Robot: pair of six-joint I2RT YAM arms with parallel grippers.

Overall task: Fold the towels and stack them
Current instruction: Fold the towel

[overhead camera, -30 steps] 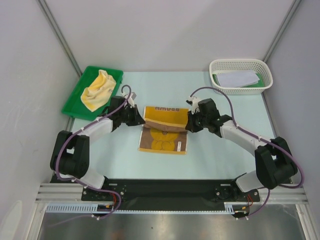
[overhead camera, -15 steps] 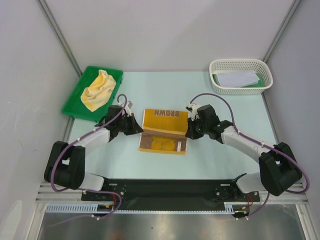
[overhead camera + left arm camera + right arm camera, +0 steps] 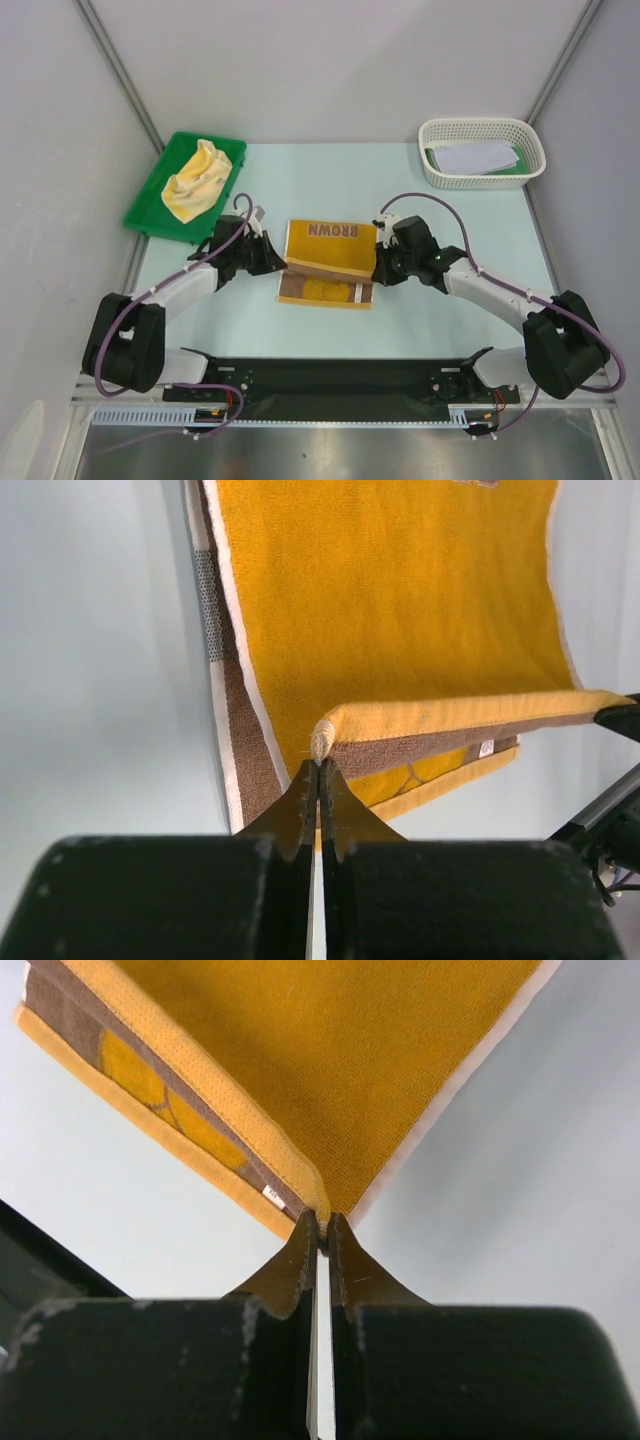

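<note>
A mustard-yellow towel (image 3: 325,262) with a brown printed face lies mid-table, its far half doubled over toward me and showing the word BROWN. My left gripper (image 3: 278,264) is shut on the left corner of that turned-over edge, and my right gripper (image 3: 377,268) is shut on the right corner. In the left wrist view the gripper (image 3: 319,765) pinches the rolled hem of the towel (image 3: 400,610). In the right wrist view the gripper (image 3: 320,1222) nips the towel (image 3: 330,1060) at its corner. A crumpled yellow towel (image 3: 197,180) lies in the tray. A white towel (image 3: 475,157) rests in the basket.
The green plastic tray (image 3: 150,205) sits at the back left, partly off the table's edge. The white mesh basket (image 3: 482,128) stands at the back right, with something green (image 3: 517,172) under the white towel. Grey walls close in both sides.
Both grippers have drawn the held edge toward me, so the yellow flap now covers more of the brown face and the word BROWN shows fully.
</note>
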